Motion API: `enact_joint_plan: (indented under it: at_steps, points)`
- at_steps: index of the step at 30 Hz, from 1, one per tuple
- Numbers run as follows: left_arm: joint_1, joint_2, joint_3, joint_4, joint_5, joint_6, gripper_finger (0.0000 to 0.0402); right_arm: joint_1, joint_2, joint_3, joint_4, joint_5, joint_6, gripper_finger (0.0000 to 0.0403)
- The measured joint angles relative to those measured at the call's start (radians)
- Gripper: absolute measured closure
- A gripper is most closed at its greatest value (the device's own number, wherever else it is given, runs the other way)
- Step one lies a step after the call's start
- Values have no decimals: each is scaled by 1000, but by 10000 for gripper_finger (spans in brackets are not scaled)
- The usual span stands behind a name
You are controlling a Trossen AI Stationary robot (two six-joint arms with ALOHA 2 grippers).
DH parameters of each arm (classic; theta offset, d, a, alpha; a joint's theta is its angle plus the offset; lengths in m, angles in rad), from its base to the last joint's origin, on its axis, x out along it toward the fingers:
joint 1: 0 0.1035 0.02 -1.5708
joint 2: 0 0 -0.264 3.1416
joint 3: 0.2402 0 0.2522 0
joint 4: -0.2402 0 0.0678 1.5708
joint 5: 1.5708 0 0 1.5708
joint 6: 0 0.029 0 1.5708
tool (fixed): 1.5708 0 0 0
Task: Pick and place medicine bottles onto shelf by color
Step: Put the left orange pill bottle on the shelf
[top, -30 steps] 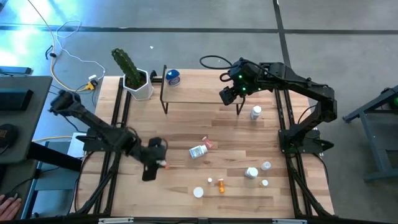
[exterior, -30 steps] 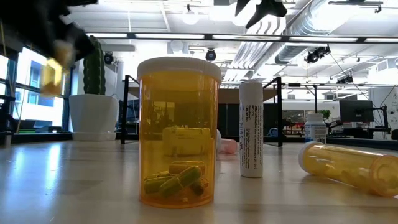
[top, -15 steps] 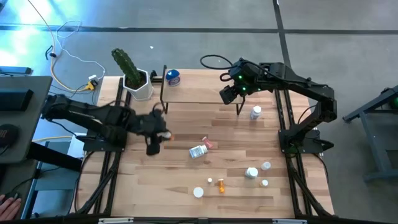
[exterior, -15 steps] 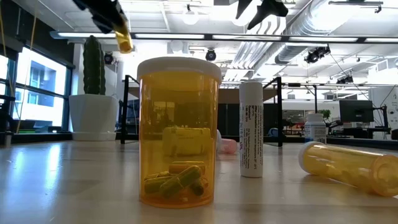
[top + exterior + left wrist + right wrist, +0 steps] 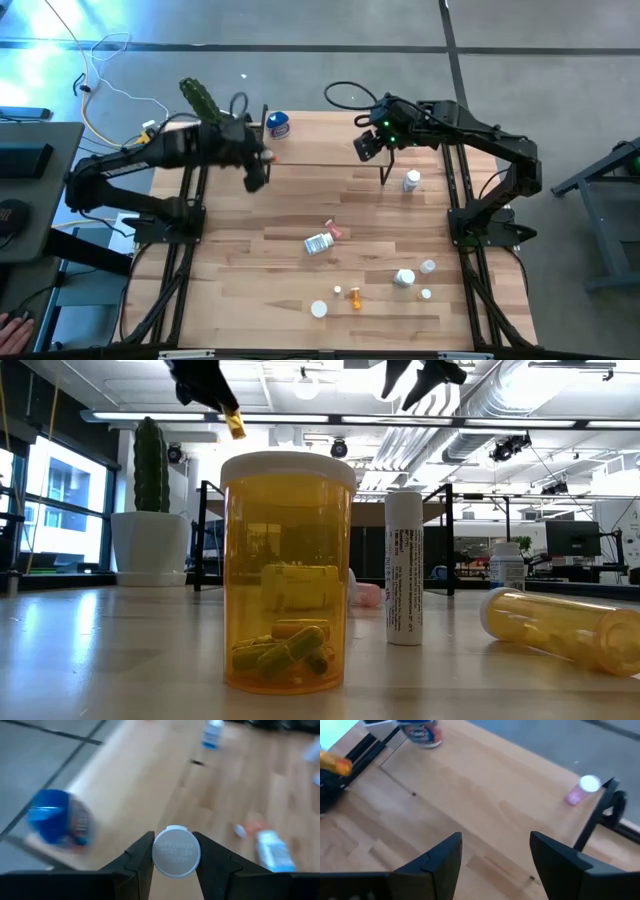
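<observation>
The shelf (image 5: 325,142) stands at the table's far edge, with a blue bottle (image 5: 278,124) on its left end. My left gripper (image 5: 262,163) hovers over the shelf's left end, shut on a small orange bottle (image 5: 235,426) with a white cap. My right gripper (image 5: 368,148) hangs open above the shelf's right end (image 5: 485,795), nothing between its fingers. Several more medicine bottles lie on the table's near right part, among them a white-labelled one (image 5: 318,243) and an orange one (image 5: 356,299). My left gripper pinches the small orange bottle between its two fingers (image 5: 142,857), which stand on either side of its white cap (image 5: 176,851). The fingers slant down toward the right. The bottle is lifted clear and juts tilted below the fingertips (image 5: 213,395).
A cactus (image 5: 203,105) in a white pot (image 5: 226,142) stands left of the shelf. A pink bottle (image 5: 580,791) stands by the shelf's right leg. Close to the low camera are a large orange pill bottle (image 5: 288,570), a white tube (image 5: 404,568) and a lying orange bottle (image 5: 565,628).
My left gripper has swung from the table's near left part up and toward the far edge, to the shelf's left end, turning as it went. The small orange bottle has stayed in its fingers, clear of the table.
</observation>
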Motion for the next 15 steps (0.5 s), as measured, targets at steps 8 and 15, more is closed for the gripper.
enact_joint_plan:
  at_steps: [8,15]
  points:
    - [154,78,100,-21,67,-11,287,-68,0,0,-1,29,-6,179]
    - [174,174,101,-43,110,-11,287,-136,0,0,-2,28,-116,179]
